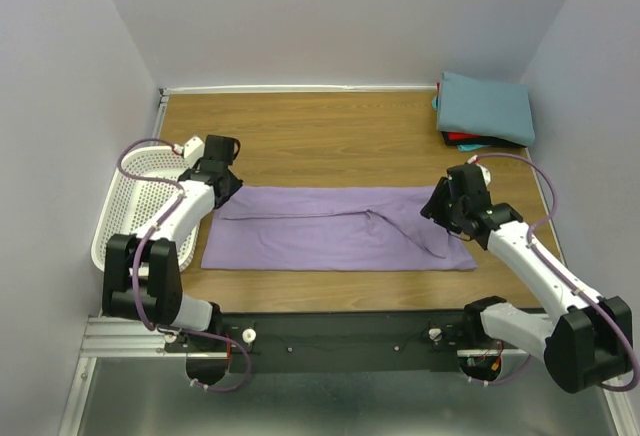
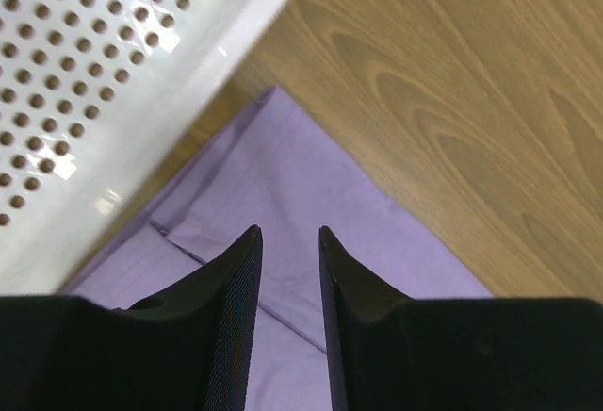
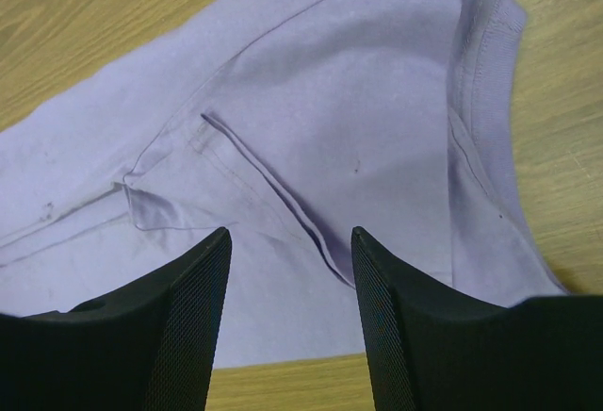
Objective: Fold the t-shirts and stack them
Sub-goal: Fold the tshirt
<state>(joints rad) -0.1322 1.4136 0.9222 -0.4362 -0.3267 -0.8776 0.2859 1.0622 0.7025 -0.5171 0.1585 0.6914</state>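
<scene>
On the wooden tabletop (image 1: 330,131), centre: one large lavender-purple cloth t-shirt (image 1: 340,228), folded lengthwise into a long flat band running left to right.

At the band's left end: left gripper (image 2: 287,234), a black two-finger pincer. Its jaws are parted with nothing between them, poised over the band's corner. Cloth shows under and ahead of the fingertips.

Just beside that corner, at the table's left edge: white perforated plastic basket (image 1: 125,216).

At the band's right end: right gripper (image 3: 290,234). Its jaws stand wider apart with nothing gripped, above a sleeve seam and a stitched hem. The cloth lies flat below it.

Far right corner, well apart from both pincers: teal t-shirt (image 1: 485,106) folded into a rectangle. It is stacked on a red folded t-shirt (image 1: 465,139), of which only an edge shows.
</scene>
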